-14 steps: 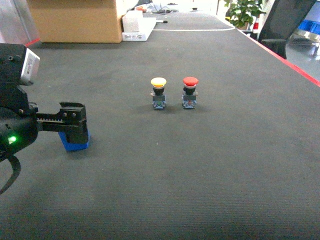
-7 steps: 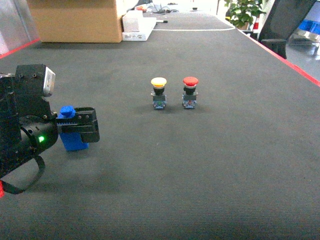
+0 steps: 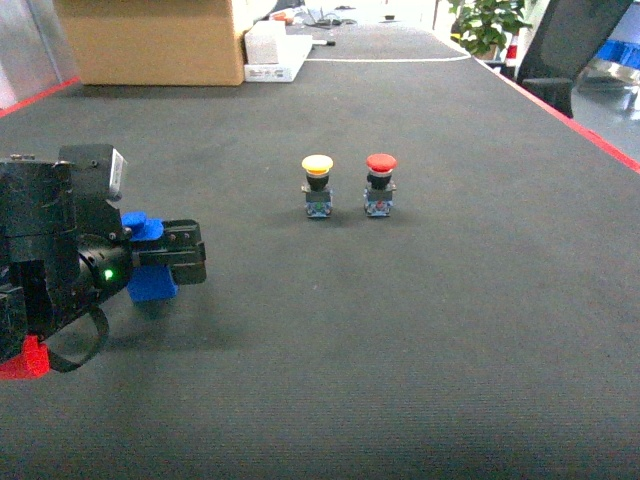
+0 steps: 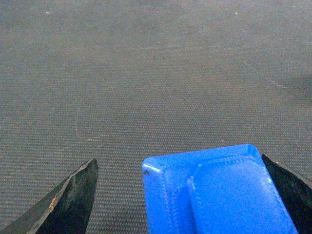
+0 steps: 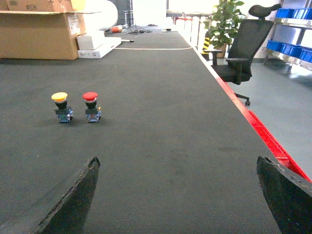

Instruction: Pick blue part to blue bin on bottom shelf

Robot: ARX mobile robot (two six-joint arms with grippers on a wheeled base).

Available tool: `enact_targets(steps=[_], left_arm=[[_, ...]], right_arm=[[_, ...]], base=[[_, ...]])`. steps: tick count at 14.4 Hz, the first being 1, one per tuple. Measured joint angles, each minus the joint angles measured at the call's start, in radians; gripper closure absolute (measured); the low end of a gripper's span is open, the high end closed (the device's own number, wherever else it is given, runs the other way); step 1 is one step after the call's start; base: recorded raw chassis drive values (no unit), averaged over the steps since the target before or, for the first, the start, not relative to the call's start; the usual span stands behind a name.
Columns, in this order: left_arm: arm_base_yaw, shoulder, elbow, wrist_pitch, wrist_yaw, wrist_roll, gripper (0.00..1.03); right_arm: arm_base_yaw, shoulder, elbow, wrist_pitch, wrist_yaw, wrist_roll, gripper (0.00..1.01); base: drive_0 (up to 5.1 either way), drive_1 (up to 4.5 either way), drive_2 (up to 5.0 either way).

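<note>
Blue plastic part (image 3: 150, 262), a blocky piece with a round knob on top, sits between the fingers of my left gripper (image 3: 172, 256) at the left edge of the head view, on or just above the dark ribbed table mat (image 3: 400, 330); I cannot tell whether it is lifted clear. From the left wrist camera the part (image 4: 219, 195) fills the lower right, pressed close against the right-hand black fingertip (image 4: 287, 187), while a gap of mat shows between it and the left-hand fingertip (image 4: 68, 200). So the jaws stand fairly wide around the part, touching it on one side only as far as I can see; I cannot say they are clamped on it.

My right gripper (image 5: 178, 195) hangs over bare mat with its two black fingertips spread far apart and nothing between them.

Near the table's middle stand two small push-button switches side by side, just apart: a yellow-capped one (image 3: 317, 185) on the left and a red-capped one (image 3: 380, 183) on the right, well away from the blue part. A large brown cardboard box (image 3: 150, 40) sits at the far left end of the table, and a black office chair (image 5: 241, 53) stands beyond the red-edged right side.
</note>
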Motion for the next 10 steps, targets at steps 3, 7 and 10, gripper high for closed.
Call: enact_targets(steps=[3,7,10], left_arm=[[0.0,0.001,0.001,-0.011,0.013,-0.002,0.4],[0.0,-0.002,0.0,-0.016,0.009,-0.008,0.57],[0.003,-0.05,-0.047,0.02,-0.003,-0.009,0.57]], right_arm=[[0.0,0.0,0.0,0.0,0.0,0.0,0.03],[0.0,0.0,0.0,0.0,0.0,0.0,0.03],[0.0,0.0,0.0,0.0,0.0,0.0,0.03]], base=[[0.0,0.0,0.0],[0.0,0.0,0.0],[0.0,0.0,0.0]])
